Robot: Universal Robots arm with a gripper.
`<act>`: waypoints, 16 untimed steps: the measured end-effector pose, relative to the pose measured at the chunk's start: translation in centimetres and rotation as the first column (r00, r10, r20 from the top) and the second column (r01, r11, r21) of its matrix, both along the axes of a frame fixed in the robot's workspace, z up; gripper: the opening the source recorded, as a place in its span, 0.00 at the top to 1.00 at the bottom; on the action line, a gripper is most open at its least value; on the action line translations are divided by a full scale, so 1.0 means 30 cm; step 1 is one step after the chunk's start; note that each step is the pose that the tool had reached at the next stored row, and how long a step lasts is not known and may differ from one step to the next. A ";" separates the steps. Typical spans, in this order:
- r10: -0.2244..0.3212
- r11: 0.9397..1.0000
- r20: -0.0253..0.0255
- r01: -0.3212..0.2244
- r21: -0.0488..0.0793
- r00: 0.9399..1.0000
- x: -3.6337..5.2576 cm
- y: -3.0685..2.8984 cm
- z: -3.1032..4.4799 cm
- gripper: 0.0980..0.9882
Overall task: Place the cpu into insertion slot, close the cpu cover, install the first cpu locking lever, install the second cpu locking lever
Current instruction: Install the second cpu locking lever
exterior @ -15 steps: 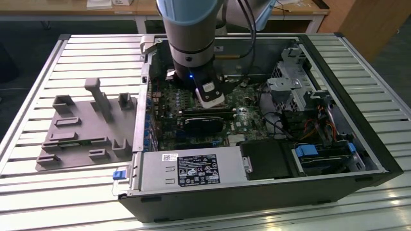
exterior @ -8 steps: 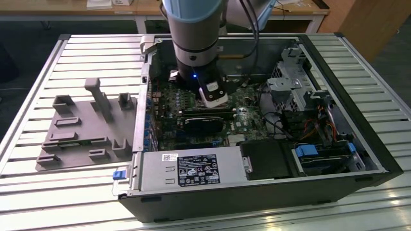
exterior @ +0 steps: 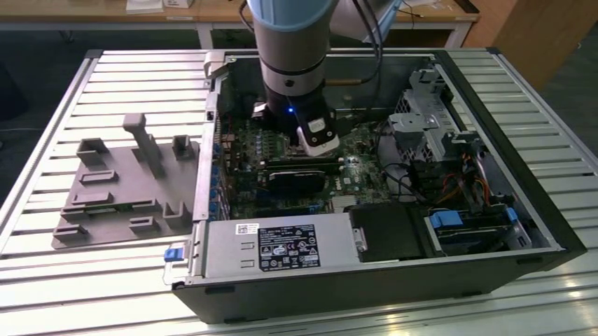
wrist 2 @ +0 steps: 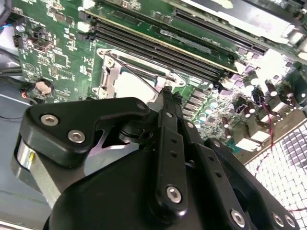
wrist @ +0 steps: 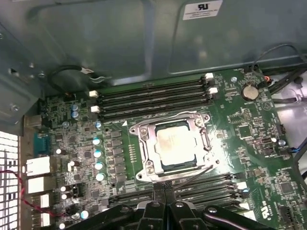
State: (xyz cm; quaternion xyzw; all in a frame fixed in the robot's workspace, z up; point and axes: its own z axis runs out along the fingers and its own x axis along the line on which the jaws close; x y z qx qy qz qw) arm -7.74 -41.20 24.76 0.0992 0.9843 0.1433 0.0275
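Though pinched, gripper [wrist: 164, 189] near cpu [wrist: 175, 146] (seated)

One cpu [wrist: 175, 145] (one cpu cover [wrist: 144, 149]), one motherboard [wrist: 249, 139].

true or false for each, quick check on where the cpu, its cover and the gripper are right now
1. The cpu sits in the insertion slot. True.
2. The cpu cover stands upright, open. False: it lies flat, framing the chip.
3. The gripper is shut, its tips by the socket's edge. True.
4. The gripper holds the cpu. False: the chip lies in the socket.
5. The computer case lies open on a slatted table. True.
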 end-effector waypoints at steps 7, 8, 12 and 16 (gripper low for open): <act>0.000 1.000 0.000 0.000 0.000 1.000 0.027 0.000 -0.003 1.00; 0.000 1.000 0.000 0.000 0.000 1.000 0.028 0.000 -0.005 1.00; 0.000 1.000 0.000 0.000 0.000 1.000 0.038 0.000 -0.020 1.00; 0.000 1.000 -0.002 0.000 0.000 1.000 0.040 0.000 -0.038 1.00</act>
